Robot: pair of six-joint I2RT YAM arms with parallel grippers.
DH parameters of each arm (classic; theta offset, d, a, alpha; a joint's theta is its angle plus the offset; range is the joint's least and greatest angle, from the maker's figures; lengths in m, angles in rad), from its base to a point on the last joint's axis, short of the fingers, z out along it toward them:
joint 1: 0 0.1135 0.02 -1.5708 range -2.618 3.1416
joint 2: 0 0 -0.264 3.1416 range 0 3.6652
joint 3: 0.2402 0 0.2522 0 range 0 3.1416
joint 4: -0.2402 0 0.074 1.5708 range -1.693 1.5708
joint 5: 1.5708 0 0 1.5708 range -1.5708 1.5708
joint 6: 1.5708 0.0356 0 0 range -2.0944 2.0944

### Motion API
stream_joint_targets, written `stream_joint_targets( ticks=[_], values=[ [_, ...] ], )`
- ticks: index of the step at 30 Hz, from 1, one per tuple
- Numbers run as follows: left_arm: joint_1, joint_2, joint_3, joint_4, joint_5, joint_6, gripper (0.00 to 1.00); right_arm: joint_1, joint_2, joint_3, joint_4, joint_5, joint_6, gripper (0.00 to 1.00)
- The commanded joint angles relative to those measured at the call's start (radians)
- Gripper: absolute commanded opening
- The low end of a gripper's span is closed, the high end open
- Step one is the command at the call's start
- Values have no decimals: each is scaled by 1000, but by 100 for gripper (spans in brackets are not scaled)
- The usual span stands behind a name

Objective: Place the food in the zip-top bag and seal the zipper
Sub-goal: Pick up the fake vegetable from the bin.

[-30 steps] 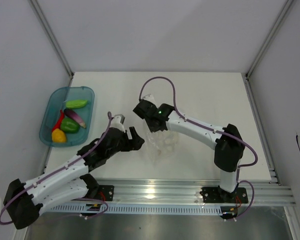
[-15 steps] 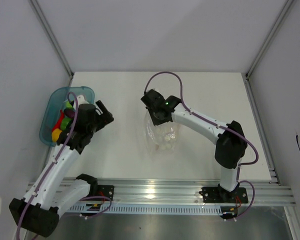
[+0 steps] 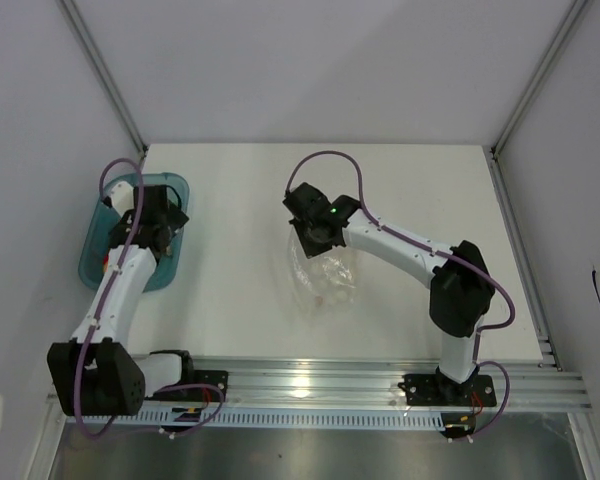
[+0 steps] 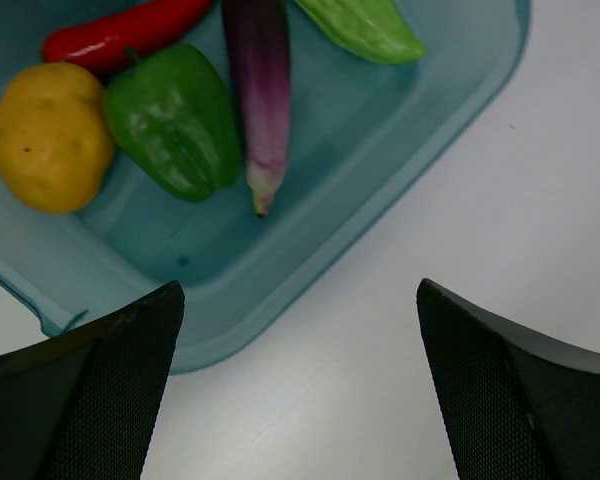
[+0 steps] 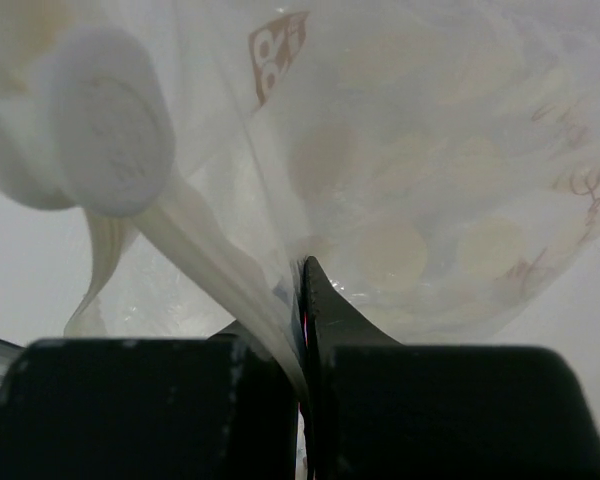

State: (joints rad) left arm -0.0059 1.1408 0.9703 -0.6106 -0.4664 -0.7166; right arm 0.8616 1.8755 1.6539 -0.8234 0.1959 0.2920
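Observation:
The food lies in a teal tray (image 4: 400, 170): a yellow potato (image 4: 48, 137), a green pepper (image 4: 175, 120), a purple eggplant (image 4: 258, 90), a red chili (image 4: 120, 30) and a second green vegetable (image 4: 365, 25). My left gripper (image 4: 300, 292) is open and empty, above the tray's right edge. In the top view it (image 3: 155, 228) covers most of the tray (image 3: 180, 185). The clear dotted zip-top bag (image 3: 325, 278) lies mid-table. My right gripper (image 3: 315, 235) is shut on the bag's far edge (image 5: 430, 200), and a pale strip of that edge (image 5: 210, 265) runs into the jaws. I cannot tell whether the zipper is sealed.
White side walls with metal rails enclose the table (image 3: 240, 190) on the left, right and back. The arm bases sit on a metal rail (image 3: 310, 385) along the near edge. The tray is against the left wall.
My left arm has swung from beside the bag to the left and back, over the tray. My right gripper has shifted slightly, still holding the bag.

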Motion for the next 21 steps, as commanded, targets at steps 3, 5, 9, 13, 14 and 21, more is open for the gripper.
stream_joint_targets(
  ticks=[3,5,9,13,14,21],
  values=[
    [116,129,62,15,-87,-66,99,-7,-53,-35,36,-33,-24,0],
    [167,152,58,21,-86,-87,99,-12,-58,-43,40,-41,-28,0],
    [248,204,36,54,-67,-103,99,-21,-67,-62,52,-50,-36,0],
    [294,270,45,49,-58,-127,98,-35,-81,-74,67,-65,-37,0],
    [299,284,50,54,-57,-127,98,-36,-84,-77,69,-70,-39,0],
    [345,404,88,54,-25,-175,98,-39,-85,-86,81,-85,-42,0]
  ],
)
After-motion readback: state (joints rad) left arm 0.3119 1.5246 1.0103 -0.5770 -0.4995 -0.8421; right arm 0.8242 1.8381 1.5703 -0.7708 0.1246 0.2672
